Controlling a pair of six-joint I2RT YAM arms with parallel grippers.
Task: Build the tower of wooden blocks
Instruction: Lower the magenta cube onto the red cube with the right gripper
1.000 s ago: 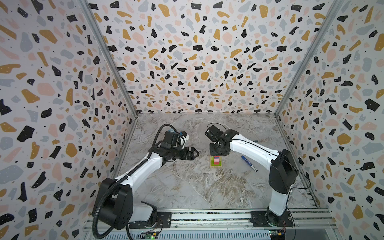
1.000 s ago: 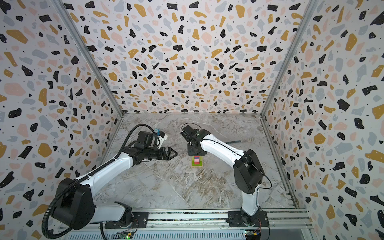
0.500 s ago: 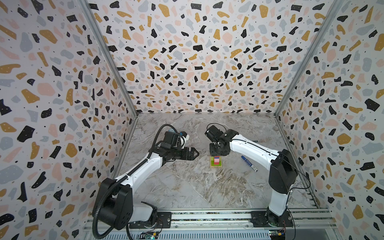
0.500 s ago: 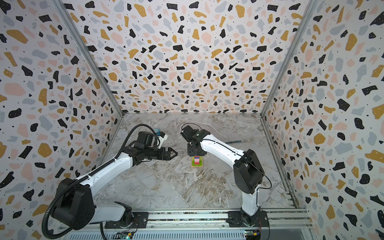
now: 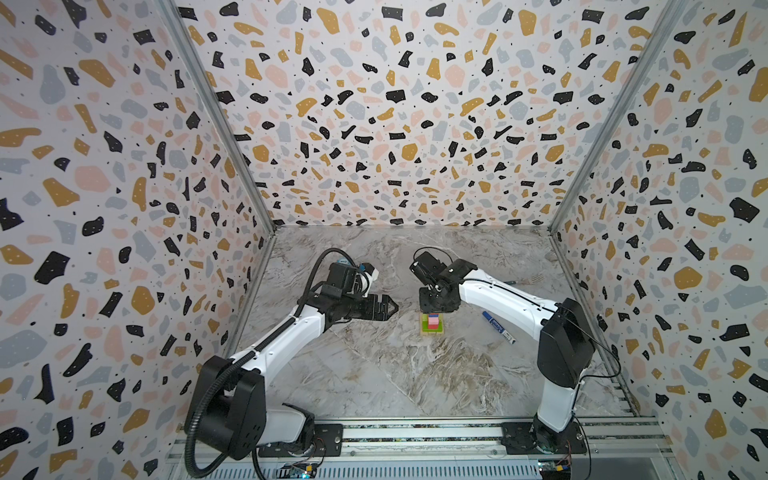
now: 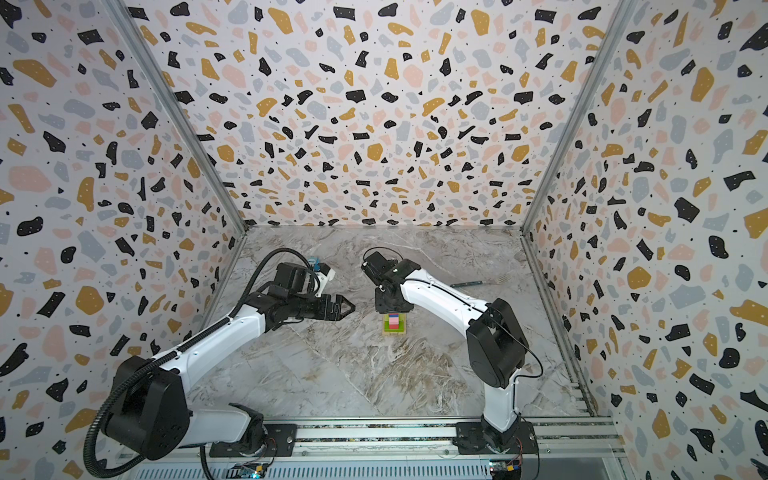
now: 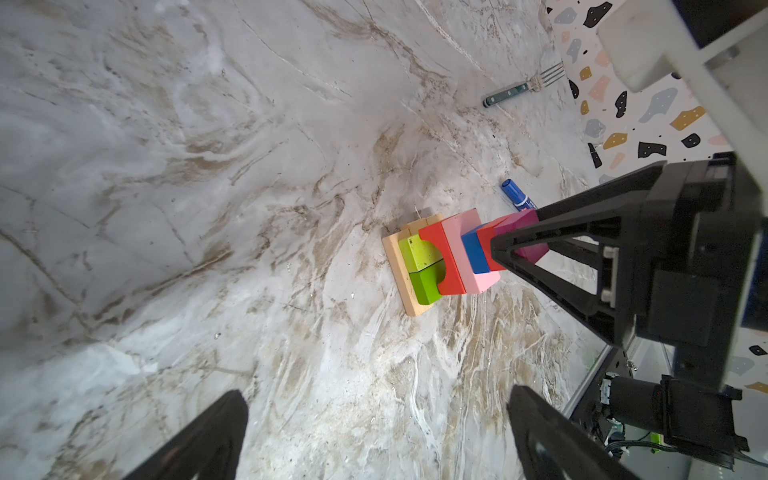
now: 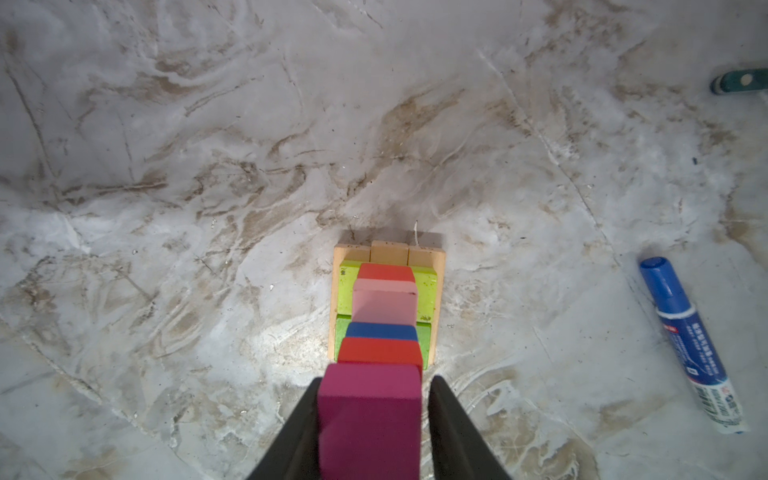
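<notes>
The tower [image 5: 431,324] [image 6: 395,325] stands mid-table: a tan base [image 8: 388,252], lime-green blocks [image 8: 428,291], red and pink oblongs [image 8: 384,303], a blue cube [image 8: 380,331], an orange-red cube [image 8: 378,351] and a magenta cube [image 8: 370,415] [image 7: 519,232] on top. My right gripper [image 8: 372,382] [image 5: 433,309] points down over it, its jaws either side of the magenta cube. One finger touches the cube and a thin gap shows at the other. My left gripper [image 7: 378,395] [image 5: 395,308] hangs wide open and empty, left of the tower.
A blue-capped marker pen [image 5: 498,326] [image 8: 690,345] lies right of the tower. A fork [image 7: 523,87] [image 6: 478,283] rests further back near the right wall. A pale blue box [image 6: 313,262] peeks out behind the left arm. Patterned walls enclose three sides.
</notes>
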